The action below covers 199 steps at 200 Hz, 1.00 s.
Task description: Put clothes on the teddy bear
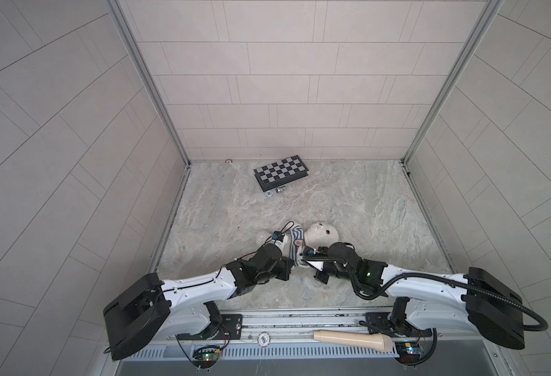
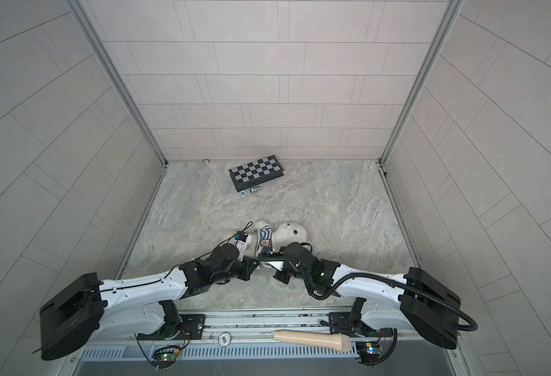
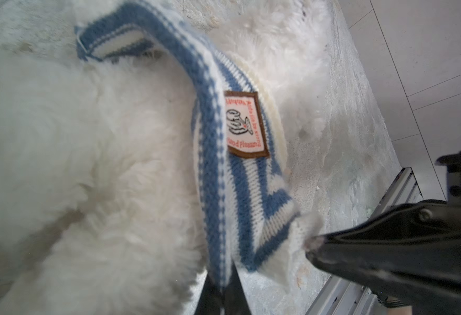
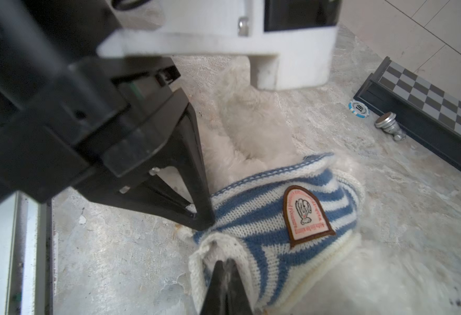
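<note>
The teddy bear [image 1: 324, 232] lies on its back on the marble table, white and fluffy, head toward the right. A blue-and-white striped shirt [image 1: 295, 242] with a badge [image 4: 307, 215] sits bunched round its chest; the belly fur [image 3: 87, 163] below is bare. My left gripper [image 3: 222, 275] is shut on the shirt's lower hem at the near side of the bear. My right gripper [image 4: 225, 263] is shut at the white cuff of the sleeve [image 4: 218, 245], its tips in the opening. The two grippers almost touch, in front of the bear in both top views.
A folded chessboard [image 1: 281, 172] lies at the back of the table, with a poker chip [image 1: 268, 194] and a silver chess piece [image 1: 280, 190] beside it. A beige handle-shaped object [image 1: 352, 338] rests on the front rail. Tiled walls close three sides.
</note>
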Tool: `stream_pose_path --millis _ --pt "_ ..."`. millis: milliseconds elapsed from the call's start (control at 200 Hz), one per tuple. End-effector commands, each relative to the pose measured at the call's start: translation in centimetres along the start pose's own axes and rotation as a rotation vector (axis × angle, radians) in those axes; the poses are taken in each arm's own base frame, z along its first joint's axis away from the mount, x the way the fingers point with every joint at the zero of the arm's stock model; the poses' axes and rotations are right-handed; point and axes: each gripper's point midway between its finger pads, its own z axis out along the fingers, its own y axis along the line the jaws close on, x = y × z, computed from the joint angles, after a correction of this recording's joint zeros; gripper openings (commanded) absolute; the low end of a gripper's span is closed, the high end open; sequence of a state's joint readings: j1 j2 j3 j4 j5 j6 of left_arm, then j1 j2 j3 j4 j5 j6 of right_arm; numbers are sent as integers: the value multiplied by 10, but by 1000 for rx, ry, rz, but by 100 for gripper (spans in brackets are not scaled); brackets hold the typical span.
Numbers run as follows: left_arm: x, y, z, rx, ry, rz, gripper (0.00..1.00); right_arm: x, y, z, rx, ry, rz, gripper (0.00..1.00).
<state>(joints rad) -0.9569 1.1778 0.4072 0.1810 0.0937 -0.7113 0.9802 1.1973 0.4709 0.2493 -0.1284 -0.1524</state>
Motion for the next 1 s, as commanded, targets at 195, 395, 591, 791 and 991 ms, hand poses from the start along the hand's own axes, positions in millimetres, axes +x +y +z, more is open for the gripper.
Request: stream_pose_path --millis 195,395,591,791,991 --pt "3 0 2 15 2 -20 0 5 -3 5 24 45 -56 0" --pt "2 -2 1 22 -1 -27 0 8 0 5 13 54 -78 0" --pt "3 -2 1 23 2 -32 0 14 -1 4 22 78 -102 1" --pt "1 -6 1 41 1 -39 0 18 -4 6 38 100 -119 7" --pt "0 -9 -1 53 -3 -44 0 15 -6 10 43 99 -146 15"
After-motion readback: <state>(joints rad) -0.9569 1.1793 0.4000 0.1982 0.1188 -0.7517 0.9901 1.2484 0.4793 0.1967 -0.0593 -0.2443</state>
